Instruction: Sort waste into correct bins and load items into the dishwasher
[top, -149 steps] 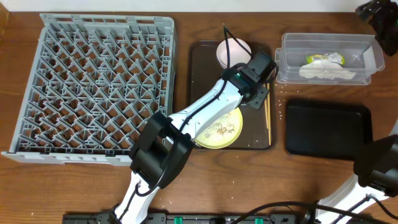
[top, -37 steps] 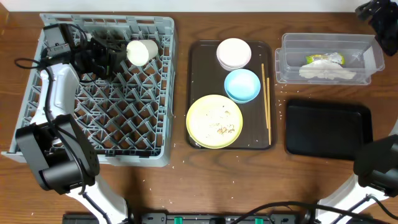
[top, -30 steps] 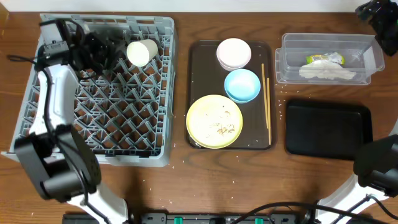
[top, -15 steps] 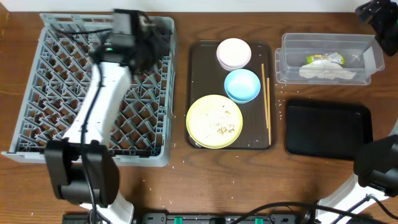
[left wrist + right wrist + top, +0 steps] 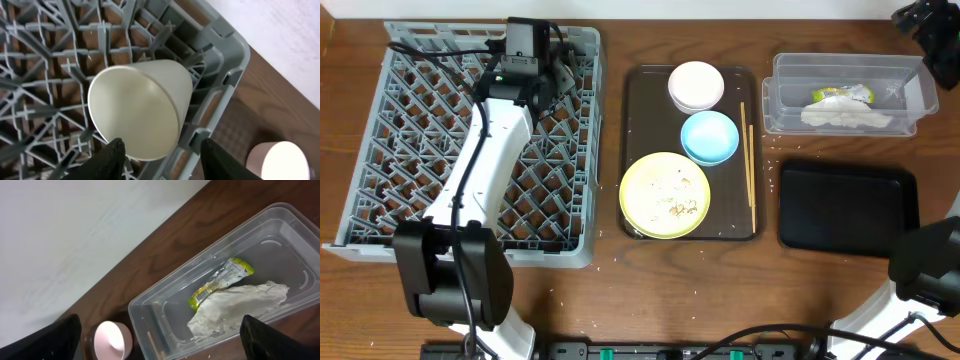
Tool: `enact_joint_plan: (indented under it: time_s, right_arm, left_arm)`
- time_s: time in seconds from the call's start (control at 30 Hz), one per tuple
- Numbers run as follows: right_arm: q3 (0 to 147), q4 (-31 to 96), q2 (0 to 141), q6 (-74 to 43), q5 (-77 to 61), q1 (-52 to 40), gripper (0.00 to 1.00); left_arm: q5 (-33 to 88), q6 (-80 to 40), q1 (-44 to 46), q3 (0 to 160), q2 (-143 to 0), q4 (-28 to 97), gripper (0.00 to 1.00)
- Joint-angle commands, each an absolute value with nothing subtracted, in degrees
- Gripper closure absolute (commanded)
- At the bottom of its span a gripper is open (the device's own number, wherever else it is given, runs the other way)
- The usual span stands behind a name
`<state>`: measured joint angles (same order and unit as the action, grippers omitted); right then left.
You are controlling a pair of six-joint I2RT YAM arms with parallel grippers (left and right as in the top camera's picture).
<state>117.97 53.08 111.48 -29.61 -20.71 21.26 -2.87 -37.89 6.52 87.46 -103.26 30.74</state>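
A small white cup (image 5: pixel 137 107) lies tilted on the pegs in the far right corner of the grey dishwasher rack (image 5: pixel 460 252). My left gripper (image 5: pixel 165 145) hangs over it, open, with its fingers standing narrower than the cup. In the overhead view the left gripper (image 5: pixel 545 78) hides the cup. On the brown tray (image 5: pixel 640 110) sit a pink bowl (image 5: pixel 696 85), a blue bowl (image 5: pixel 709 137), a yellow plate (image 5: pixel 665 195) with crumbs, and chopsticks (image 5: pixel 749 165). My right gripper (image 5: pixel 160 350) is wide open above the clear tub (image 5: pixel 150 305), which holds the wrapper (image 5: pixel 220 282) and the napkin (image 5: pixel 235 310).
A shallow black tray (image 5: pixel 848 205) lies in front of the clear tub (image 5: pixel 845 60) at the right. A few pale crumbs dot the wood between the brown tray and the black tray. The right gripper (image 5: pixel 925 25) hovers at the far right corner.
The left arm has swung from the rack's left side to over its far right corner and now covers the cup from above. Its jaws have widened. The right arm has not moved.
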Motion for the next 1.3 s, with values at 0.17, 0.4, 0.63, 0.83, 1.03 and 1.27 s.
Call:
enact_joint_plan:
  time_s: [0.17,0.4,0.63,0.83,1.03,1.27]
  right_arm:
    - [118.06,53.21,110.48,-29.95,-20.36,21.69,0.01]
    - [118.06,53.21,110.48,-29.95,-20.36,21.69,0.01]
    - [118.06,53.21,110.48,-29.95,-20.36,21.69,0.01]
    - [118.06,53.21,110.48,-29.95,-20.36,21.74,0.01]
    - [118.06,53.21,110.48,-29.95,-20.36,21.74,0.01]
    - [118.06,53.21,110.48,-29.95,-20.36,21.69,0.01]
  left_arm:
    - [-0.03,-33.91,6.68,88.09,-107.26,29.45,0.49]
    - [0.51,-33.91,6.68,88.09,-109.30,25.17,0.52]
    - [-0.10,-33.89,6.66,88.03,-109.32,24.75,0.72]
    - [-2.83,-33.91,6.09,86.76,-109.36,24.71,0.81]
    - [-0.56,-33.91,4.43,86.08,-110.17,24.69,0.92]
    - [13.17,-33.93,0.60,86.15,-109.38,22.59,0.92]
